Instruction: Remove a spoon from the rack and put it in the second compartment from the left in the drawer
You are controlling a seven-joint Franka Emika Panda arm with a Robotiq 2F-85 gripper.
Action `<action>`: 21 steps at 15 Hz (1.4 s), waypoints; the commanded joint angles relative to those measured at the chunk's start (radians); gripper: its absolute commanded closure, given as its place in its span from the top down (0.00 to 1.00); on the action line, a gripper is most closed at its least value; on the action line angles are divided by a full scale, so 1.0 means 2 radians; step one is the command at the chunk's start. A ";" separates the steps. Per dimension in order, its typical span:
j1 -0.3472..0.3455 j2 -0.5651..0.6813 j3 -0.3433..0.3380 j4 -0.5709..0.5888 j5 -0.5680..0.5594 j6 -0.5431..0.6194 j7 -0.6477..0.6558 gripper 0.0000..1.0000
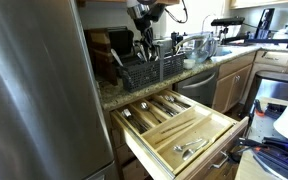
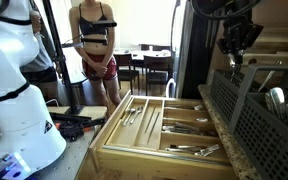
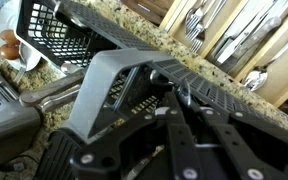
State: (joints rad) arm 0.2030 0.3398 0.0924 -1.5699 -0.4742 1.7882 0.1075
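The black wire rack stands on the granite counter above the open pale-wood drawer. Both also show in an exterior view, the rack and the drawer. My gripper hangs just over the rack's cutlery holder, also seen in an exterior view. In the wrist view its fingers are nearly together around a thin shiny spoon handle. The drawer's long narrow slots hold cutlery; the second compartment from the left has pieces lying in it.
A steel fridge fills one side. A brown knife block stands behind the rack. A person stands in the room beyond, and a white robot and tools on a platform lie beside the drawer.
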 commanded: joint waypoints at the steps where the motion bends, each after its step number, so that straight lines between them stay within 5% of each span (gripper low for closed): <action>1: 0.012 -0.029 -0.003 -0.018 -0.013 -0.019 0.020 0.06; 21: 0.016 -0.057 0.002 -0.023 -0.023 -0.051 0.035 0.06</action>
State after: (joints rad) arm 0.2226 0.2833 0.0965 -1.5701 -0.4961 1.7139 0.1414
